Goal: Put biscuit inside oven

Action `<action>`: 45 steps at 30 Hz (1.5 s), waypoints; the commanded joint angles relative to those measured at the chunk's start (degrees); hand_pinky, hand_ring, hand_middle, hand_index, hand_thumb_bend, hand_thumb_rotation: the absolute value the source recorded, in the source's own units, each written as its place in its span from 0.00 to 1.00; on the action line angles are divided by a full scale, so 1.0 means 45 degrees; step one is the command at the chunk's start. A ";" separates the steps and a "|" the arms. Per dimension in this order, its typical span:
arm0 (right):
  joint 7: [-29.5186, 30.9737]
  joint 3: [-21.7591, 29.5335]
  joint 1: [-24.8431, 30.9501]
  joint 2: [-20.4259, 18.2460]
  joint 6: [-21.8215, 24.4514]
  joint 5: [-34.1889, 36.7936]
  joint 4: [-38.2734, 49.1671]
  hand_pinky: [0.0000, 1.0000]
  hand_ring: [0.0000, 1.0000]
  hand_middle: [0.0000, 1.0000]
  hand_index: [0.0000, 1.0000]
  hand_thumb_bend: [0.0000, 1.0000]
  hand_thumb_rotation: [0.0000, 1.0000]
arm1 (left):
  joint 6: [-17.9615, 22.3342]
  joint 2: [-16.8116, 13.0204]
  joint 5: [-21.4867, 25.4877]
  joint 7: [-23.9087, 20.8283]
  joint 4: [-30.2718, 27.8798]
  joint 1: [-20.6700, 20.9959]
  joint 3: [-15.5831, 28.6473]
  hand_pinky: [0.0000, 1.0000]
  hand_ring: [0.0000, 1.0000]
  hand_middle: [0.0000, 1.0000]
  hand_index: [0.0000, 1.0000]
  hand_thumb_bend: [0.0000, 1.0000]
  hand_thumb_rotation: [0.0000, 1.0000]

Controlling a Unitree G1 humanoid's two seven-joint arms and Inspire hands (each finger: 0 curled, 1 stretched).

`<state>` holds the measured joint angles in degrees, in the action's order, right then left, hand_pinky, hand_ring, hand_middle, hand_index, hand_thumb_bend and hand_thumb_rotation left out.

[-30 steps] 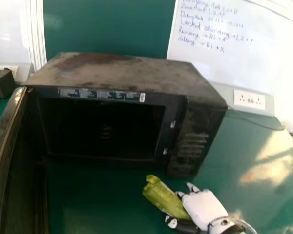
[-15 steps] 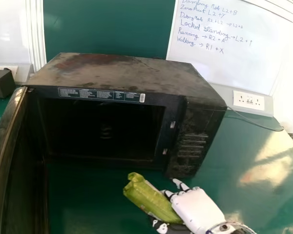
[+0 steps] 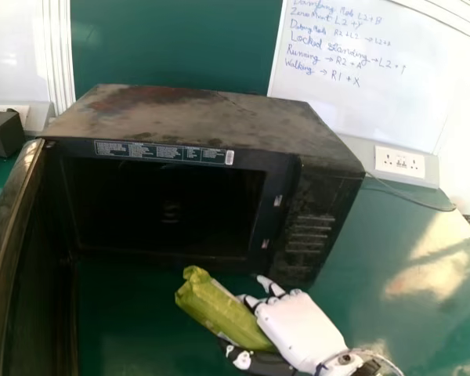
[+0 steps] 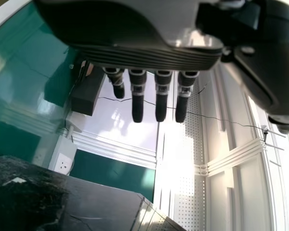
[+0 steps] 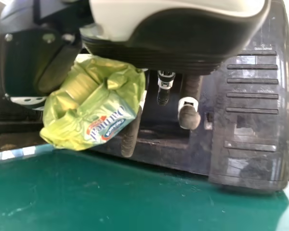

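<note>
Before the oven (image 3: 196,117), the right robot hand (image 3: 299,329) clamps the biscuit packet (image 3: 219,311), the left robot hand (image 4: 135,55) straight-fingered.

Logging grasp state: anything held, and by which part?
Right hand holds the biscuit packet by its end nearer the robot, between thumb and fingers; the end toward the oven is free. Left hand empty.
</note>
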<state>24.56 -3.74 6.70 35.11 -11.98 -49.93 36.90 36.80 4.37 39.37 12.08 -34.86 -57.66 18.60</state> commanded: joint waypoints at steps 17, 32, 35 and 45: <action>-0.0534 -0.1402 -0.1269 -0.1429 -0.0063 -0.0627 -0.0860 0.06 0.14 0.47 0.49 0.51 0.00 | 0.0047 0.0484 -0.0119 0.0189 -0.0037 -0.0044 -0.0112 0.99 0.85 0.89 0.88 0.70 1.00; -0.0760 -0.2576 -0.3006 -0.2597 0.0335 -0.1531 -0.2126 0.07 0.14 0.47 0.49 0.51 0.00 | 0.0159 0.0629 -0.0402 0.0148 -0.0005 -0.0227 -0.0217 0.92 0.85 0.89 0.88 0.69 1.00; -0.0953 -0.2725 -0.3367 -0.2792 0.0440 -0.1669 -0.2516 0.07 0.13 0.47 0.49 0.51 0.00 | 0.0106 0.0604 -0.0317 0.0158 -0.0060 -0.0290 -0.0323 0.91 0.84 0.89 0.87 0.68 1.00; -0.1373 -0.3336 -0.5136 -0.3537 0.1055 -0.2243 -0.4010 0.07 0.15 0.47 0.49 0.51 0.00 | 0.0135 0.0718 -0.0532 0.0033 -0.0105 -0.0448 -0.0468 0.89 0.82 0.89 0.87 0.70 1.00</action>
<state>19.65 -18.37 -14.72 20.03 -7.79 -59.91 19.29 37.20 4.47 37.28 12.59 -34.84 -58.05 16.80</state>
